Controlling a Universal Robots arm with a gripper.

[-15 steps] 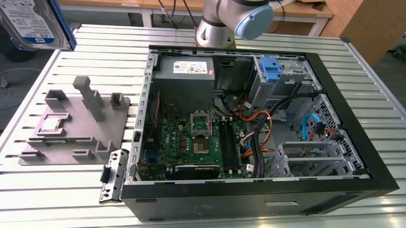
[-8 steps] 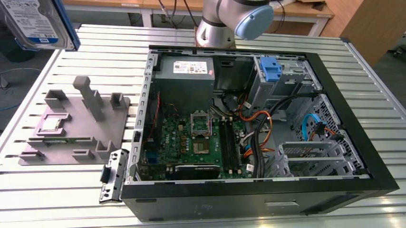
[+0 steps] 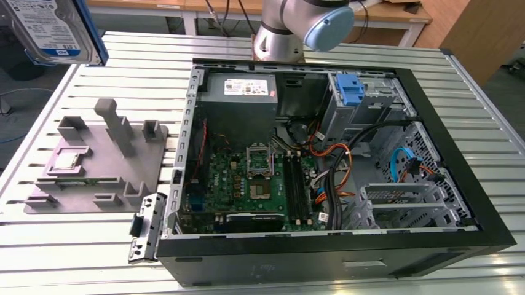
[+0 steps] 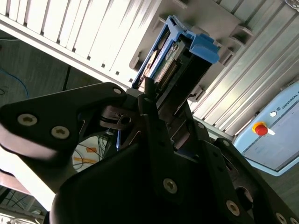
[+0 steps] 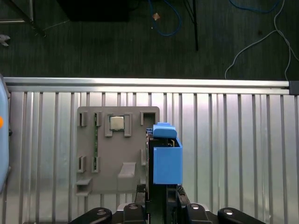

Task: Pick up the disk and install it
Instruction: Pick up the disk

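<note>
The open case point(image 3: 328, 264) holds a motherboard point(image 3: 246, 184), cables point(image 3: 332, 150) and a grey power supply point(image 3: 240, 89). The end effector point(image 5: 161, 198) clenches the disk point(image 3: 49, 31) (silver, blue-railed, white-and-blue label) aloft above the counter point(image 5: 233, 140).

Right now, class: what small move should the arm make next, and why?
Probably carry the disk toward the exterior view's right, to the open case: the gripper holds it aloft over the grey fixture, well clear of the case's drive cage.

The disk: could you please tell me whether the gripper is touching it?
Touching. In the second wrist view the gripper is shut on the disk, clamping its near end from both sides with no gap.
</note>
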